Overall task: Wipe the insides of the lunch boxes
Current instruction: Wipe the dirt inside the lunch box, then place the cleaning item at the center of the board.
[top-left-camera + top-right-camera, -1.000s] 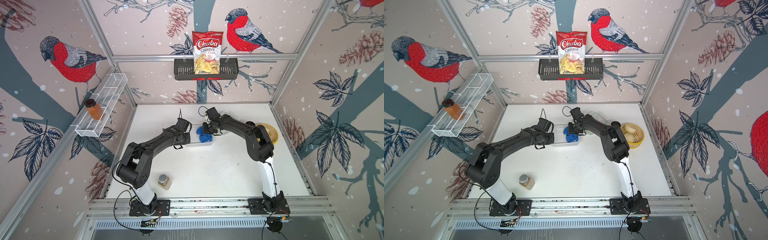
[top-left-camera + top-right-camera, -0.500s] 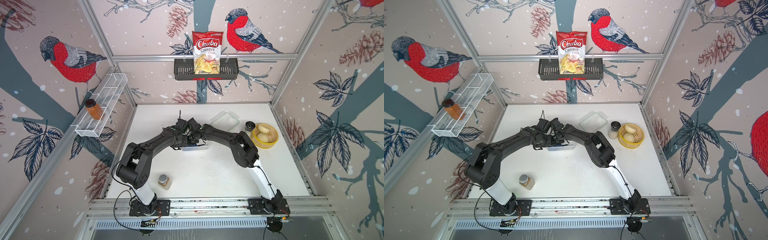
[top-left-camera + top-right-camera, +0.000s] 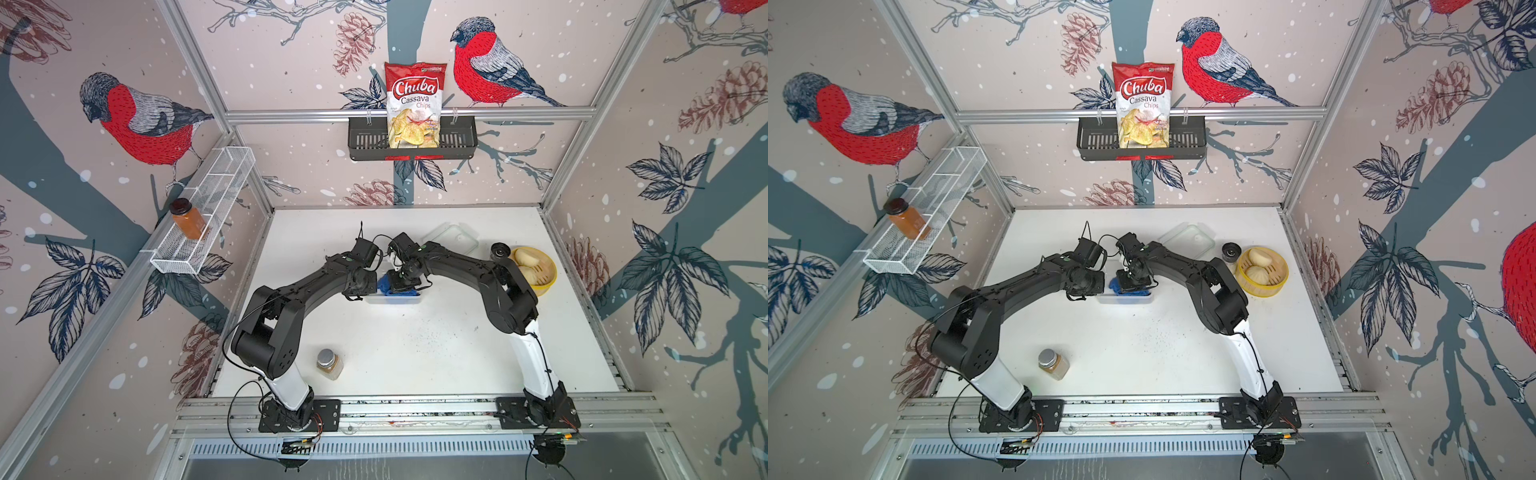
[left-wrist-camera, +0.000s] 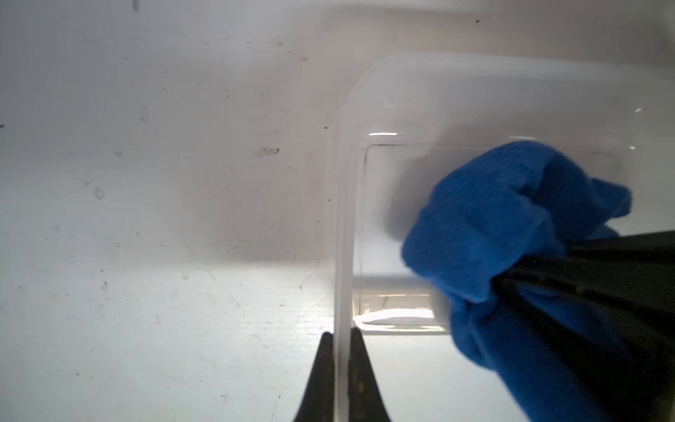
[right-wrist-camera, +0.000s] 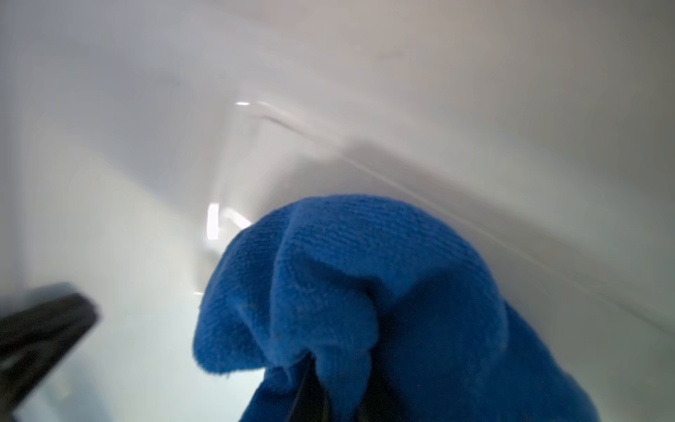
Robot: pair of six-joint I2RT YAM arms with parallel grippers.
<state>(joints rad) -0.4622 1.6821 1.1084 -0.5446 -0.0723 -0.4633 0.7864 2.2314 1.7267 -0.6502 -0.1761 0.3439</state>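
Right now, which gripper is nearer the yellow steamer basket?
Right. The right gripper holds the blue cloth inside the lunch box; the left gripper clamps the box's wall farthest from the steamer basket.

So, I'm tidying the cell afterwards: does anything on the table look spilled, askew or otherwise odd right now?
Fine dark specks lie scattered on the white table, on the robot's side of the lunch box, like spilled seasoning. Nothing else stands out; the lid lying apart suits the wiping.

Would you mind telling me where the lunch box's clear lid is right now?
In both top views the lid lies flat on the table's far side, right of centre, just behind the right arm and left of the black-capped jar.
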